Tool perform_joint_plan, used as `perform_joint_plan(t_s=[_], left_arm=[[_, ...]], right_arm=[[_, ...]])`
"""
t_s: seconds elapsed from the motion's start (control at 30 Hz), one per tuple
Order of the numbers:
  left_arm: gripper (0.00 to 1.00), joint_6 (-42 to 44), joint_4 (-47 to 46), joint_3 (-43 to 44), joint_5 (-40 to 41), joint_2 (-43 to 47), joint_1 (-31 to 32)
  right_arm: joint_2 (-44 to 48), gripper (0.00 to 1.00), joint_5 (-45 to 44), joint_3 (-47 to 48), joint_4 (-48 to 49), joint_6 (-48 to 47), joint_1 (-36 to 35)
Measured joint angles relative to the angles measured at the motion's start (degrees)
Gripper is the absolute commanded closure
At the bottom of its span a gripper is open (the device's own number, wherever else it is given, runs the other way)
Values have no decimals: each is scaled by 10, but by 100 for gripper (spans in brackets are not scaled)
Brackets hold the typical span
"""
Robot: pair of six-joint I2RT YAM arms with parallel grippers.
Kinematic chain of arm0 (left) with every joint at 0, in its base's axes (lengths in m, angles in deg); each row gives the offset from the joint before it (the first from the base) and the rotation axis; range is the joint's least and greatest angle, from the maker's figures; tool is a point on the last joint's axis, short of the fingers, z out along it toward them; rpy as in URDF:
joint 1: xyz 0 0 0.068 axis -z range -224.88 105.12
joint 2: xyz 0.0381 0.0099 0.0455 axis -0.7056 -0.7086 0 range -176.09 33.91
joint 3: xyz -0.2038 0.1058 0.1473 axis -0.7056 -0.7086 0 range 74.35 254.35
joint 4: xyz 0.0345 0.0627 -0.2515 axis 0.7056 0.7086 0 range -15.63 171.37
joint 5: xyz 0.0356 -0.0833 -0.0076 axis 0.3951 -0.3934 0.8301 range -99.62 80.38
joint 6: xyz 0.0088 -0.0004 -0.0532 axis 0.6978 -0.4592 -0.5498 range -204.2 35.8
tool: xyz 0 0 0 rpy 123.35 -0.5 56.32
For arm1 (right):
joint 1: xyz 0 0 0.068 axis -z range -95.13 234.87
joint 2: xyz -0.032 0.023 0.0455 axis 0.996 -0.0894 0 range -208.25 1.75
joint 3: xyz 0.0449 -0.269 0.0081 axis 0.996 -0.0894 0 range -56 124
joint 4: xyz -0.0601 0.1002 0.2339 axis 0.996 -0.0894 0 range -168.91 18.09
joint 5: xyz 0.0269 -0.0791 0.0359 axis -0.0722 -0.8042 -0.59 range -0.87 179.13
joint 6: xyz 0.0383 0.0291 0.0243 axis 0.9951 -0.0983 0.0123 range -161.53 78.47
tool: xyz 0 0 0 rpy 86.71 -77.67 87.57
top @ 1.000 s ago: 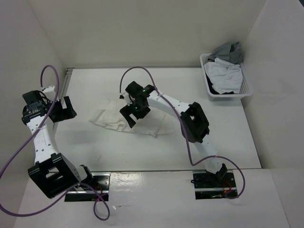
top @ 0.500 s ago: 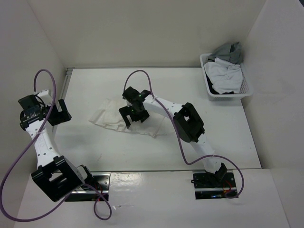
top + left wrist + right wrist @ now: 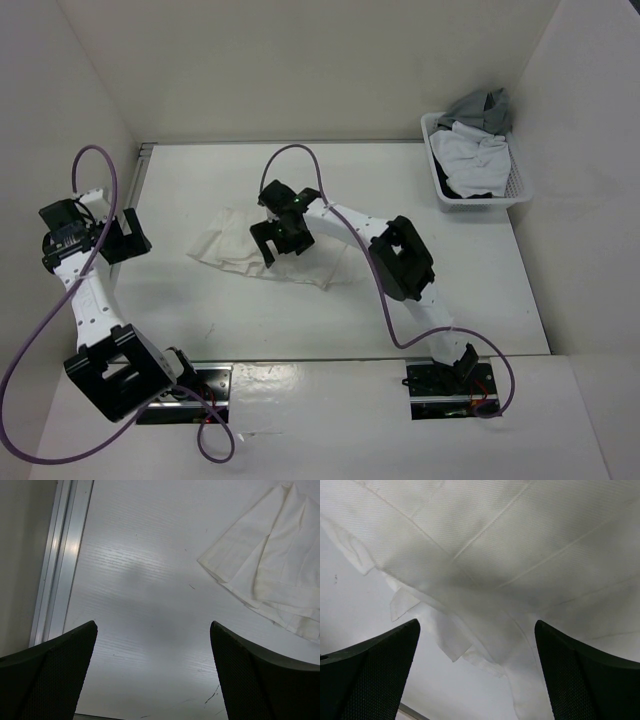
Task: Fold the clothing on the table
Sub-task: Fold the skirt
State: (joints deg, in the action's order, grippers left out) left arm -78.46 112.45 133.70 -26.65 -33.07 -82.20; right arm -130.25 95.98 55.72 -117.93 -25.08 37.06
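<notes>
The thin white pleated skirt (image 3: 232, 250) is lying rumpled left of centre on the large matte white counter (image 3: 460, 290). The right hand (image 3: 283, 246) is hovering over its middle, spread wide and empty, while the left hand (image 3: 128, 236), equally wide and empty, is hanging near the thin metal rail (image 3: 60, 565), well apart. Closing here is probably risking a pinch through several loose layers, bunching the fabric.

No legible text, label, brand, number or sign anywhere in these views.
</notes>
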Motion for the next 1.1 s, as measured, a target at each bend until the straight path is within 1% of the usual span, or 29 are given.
perform_joint_plan(t_s=[0.1, 0.27, 0.37, 0.5, 0.63, 0.8, 0.93, 1.1], left_arm=[[1, 0, -1, 0, -3, -7, 0], [1, 0, -2, 0, -9, -12, 0], [1, 1, -2, 0, -10, -13, 0], [1, 0, -3, 0, -12, -13, 0], [1, 0, -5, -5, -13, -13, 0], [1, 1, -5, -6, -13, -12, 0], [1, 1, -6, -7, -13, -10, 0], [1, 1, -7, -10, -13, -10, 0]], right_arm=[[16, 0, -10, 5, -6, 0, 0], [36, 0, -71, 32, -8, 9, 1], [37, 0, -102, 37, -7, 25, 3], [20, 0, -122, 53, -16, 46, 13], [-18, 0, -127, 80, -16, 65, 25], [-64, 0, -119, 86, -16, 80, 33], [-64, 0, -106, 85, -10, 85, 33], [-56, 0, -112, 63, 11, 79, 33]])
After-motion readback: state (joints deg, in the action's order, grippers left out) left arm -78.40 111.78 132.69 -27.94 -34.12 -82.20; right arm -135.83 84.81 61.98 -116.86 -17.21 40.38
